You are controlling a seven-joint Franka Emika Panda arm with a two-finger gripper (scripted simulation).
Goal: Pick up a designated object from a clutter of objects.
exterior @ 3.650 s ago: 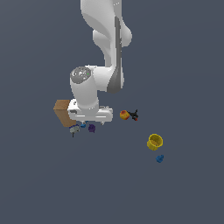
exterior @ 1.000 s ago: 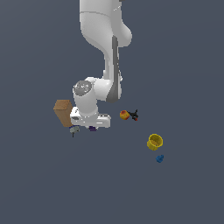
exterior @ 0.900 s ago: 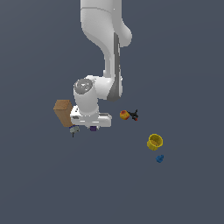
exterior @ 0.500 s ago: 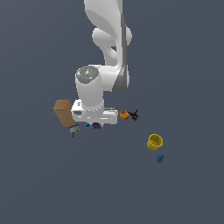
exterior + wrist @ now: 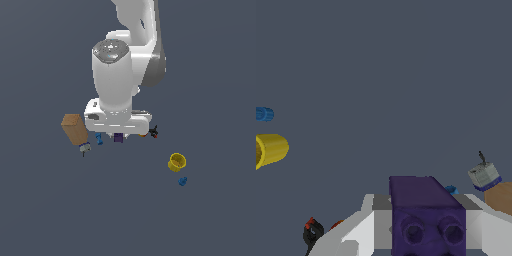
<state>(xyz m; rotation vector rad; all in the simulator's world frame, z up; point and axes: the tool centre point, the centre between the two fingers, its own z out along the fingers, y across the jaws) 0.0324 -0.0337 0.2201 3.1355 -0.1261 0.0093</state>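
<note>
Gripper (image 5: pixel 428 227) of the Panda arm (image 5: pixel 127 65) was clamped on the dark purple block (image 5: pixel 426 215), which sat between the pale fingers (image 5: pixel 358 235) in the wrist view; two round studs showed on the block's near face. In the exterior view the same purple block (image 5: pixel 118 137) peeked out just under the white hand of the arm, with the gripper (image 5: pixel 118 135) closed around it. Whether the block was clear of the worktop (image 5: pixel 210 75) could not be told.

Taking the tan brown box (image 5: pixel 75 128) as landmark in the exterior view: a small grey item (image 5: pixel 84 148) with a thin stem lay just beside the box's lower corner. A small blue dumbbell-like piece (image 5: pixel 99 138) stood near the box, between it and the purple block. An orange-and-black piece (image 5: pixel 152 132) lay further from the box, beyond the purple block toward the exterior view's right, partly hidden by the arm's hand. A yellow cup (image 5: pixel 176 162) lay well apart from the box, lower and to the exterior view's right, and a small blue chunk (image 5: pixel 182 181) sat near the cup on the side away from the box.

In the wrist view the grey item (image 5: pixel 484 175) lay next to the box's corner (image 5: pixel 501 196), while the yellow cup (image 5: pixel 270 149) stood upright.
</note>
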